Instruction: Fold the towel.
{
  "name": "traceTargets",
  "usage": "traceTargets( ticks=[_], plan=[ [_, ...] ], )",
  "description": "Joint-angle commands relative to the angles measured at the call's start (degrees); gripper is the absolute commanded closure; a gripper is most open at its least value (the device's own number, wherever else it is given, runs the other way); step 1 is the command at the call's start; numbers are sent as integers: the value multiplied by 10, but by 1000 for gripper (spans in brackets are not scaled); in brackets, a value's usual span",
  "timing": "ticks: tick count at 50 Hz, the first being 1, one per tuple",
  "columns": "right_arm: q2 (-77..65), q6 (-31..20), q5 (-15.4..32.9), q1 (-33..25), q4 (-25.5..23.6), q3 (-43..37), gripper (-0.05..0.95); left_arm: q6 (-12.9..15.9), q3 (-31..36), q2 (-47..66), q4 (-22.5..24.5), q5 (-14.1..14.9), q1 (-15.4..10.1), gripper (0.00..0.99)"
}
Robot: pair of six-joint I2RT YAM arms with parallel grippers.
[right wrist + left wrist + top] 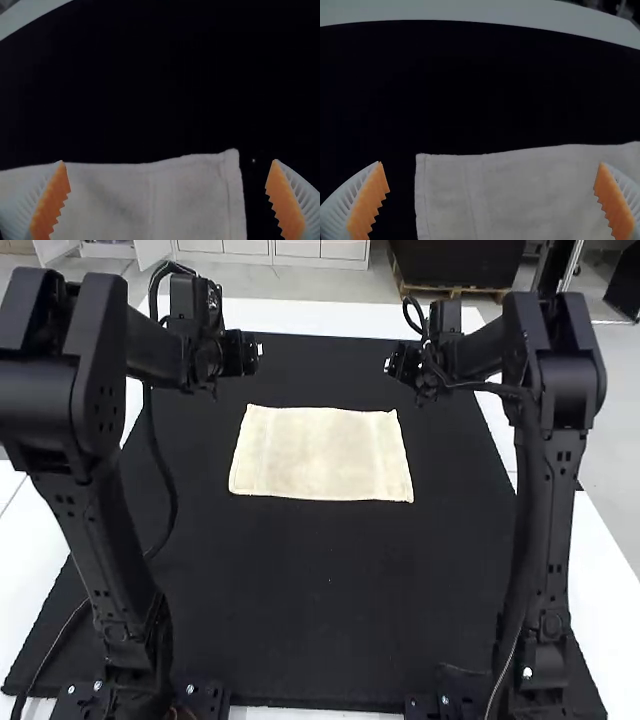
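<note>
The left arm (105,560) stands at the mat's left side, in the near foreground. Its upper link extends toward the far part of the mat (300,610). A black cable (173,490) hangs from the wrist section and curves down beside the arm. The left gripper (252,353) is positioned above the mat, beyond the towel's far left corner. In the left wrist view, the left gripper (490,162) is released: its ribbed white fingers stand wide apart, orange pads (370,200) facing each other, gripping nothing.

The towel (320,455) is cream, roughly rectangular, and lies flat on the mat between the arms. Its long edges run left to right. A faint line runs near each short edge; the far edge is slightly wavy. The number of layers cannot be determined. The white table (325,318) extends past the mat's edges.

The right gripper (391,364) is positioned beyond the towel's far right corner. In the right wrist view, the right gripper (167,160) is likewise released, fingers wide apart and empty. A black cable (490,387) runs along the forearm. The right arm (550,520) stands at the mat's right side.
</note>
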Motion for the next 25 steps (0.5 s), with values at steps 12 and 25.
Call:
traceTargets(
  ticks=[12,25],
  plan=[
    [74,26,-20,-29,-19,71,-5,-6,17,5,6,7,0,26],
    [98,33,-22,-20,-32,87,-7,-6,17,5,7,7,-1,26]
  ],
)
